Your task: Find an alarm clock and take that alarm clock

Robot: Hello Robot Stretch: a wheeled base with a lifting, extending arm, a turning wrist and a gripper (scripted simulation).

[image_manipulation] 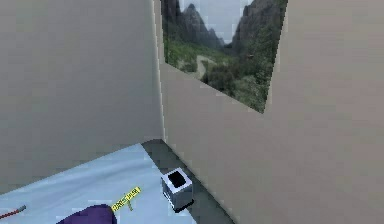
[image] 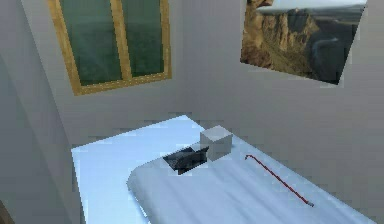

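A bed (image: 110, 160) with a pale blue cover stands in the corner below a window (image: 112, 42) with a yellow frame, and a landscape picture (image: 300, 38) hangs on the wall at the forward view's right. On the bed lies a pale grey cube (image: 216, 141), just beside a dark item (image: 186, 160) too blurred to name, with a thin red rod (image: 280, 180) near them. In the arm side view a small white box (image_manipulation: 177, 188) stands on a dark strip (image_manipulation: 205, 205) at the foot of the wall. The dark square on top may be a clock face or an opening, so this may be the alarm clock; contents cannot be told. A yellow tag (image_manipulation: 127, 198) and a purple thing (image_manipulation: 90, 215) lie near it. The hand's state cannot be told.
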